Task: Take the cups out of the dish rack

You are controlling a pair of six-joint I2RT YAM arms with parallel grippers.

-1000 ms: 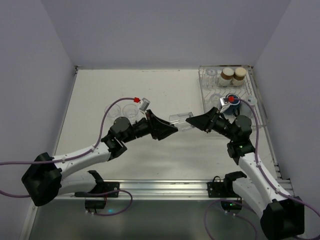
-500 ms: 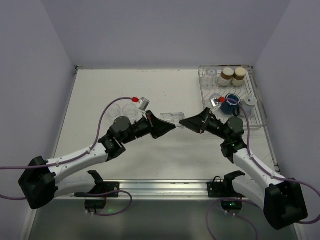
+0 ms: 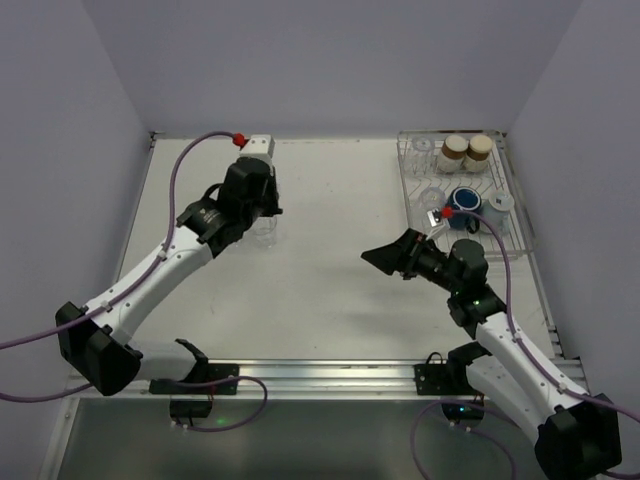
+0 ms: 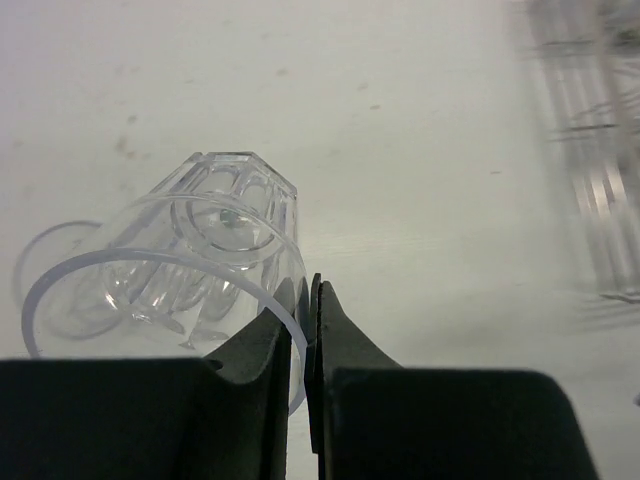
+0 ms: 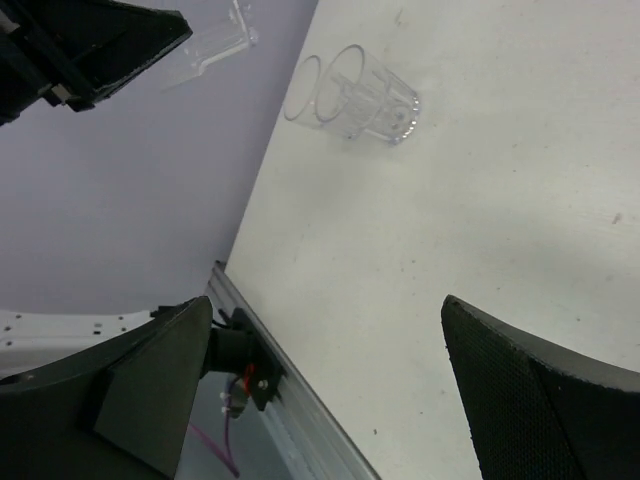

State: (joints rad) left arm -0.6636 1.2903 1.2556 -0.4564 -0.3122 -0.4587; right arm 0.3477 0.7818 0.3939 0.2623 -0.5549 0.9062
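Note:
My left gripper (image 4: 308,290) is shut on the rim of a clear glass tumbler (image 4: 215,240), one finger inside it and one outside. It holds the tumbler tilted well above the table at the back left (image 3: 262,230). Two clear cups stand on the table below it. In the right wrist view two clear cups (image 5: 360,95) show on the table. My right gripper (image 5: 325,300) stands open with nothing in it over the table's middle (image 3: 385,255). The dish rack (image 3: 517,215) at the back right holds two cream cups (image 3: 467,150), a blue mug (image 3: 465,205) and clear cups (image 3: 432,195).
The metal rail (image 3: 320,375) runs along the near edge with the arm bases on it. Purple walls close in the table on three sides. The left arm (image 3: 170,260) stretches diagonally over the table's left half.
The left arm has swung from the table's middle to the back left with the tumbler in its shut jaws. The right gripper has let go, opened wide and sunk a little.

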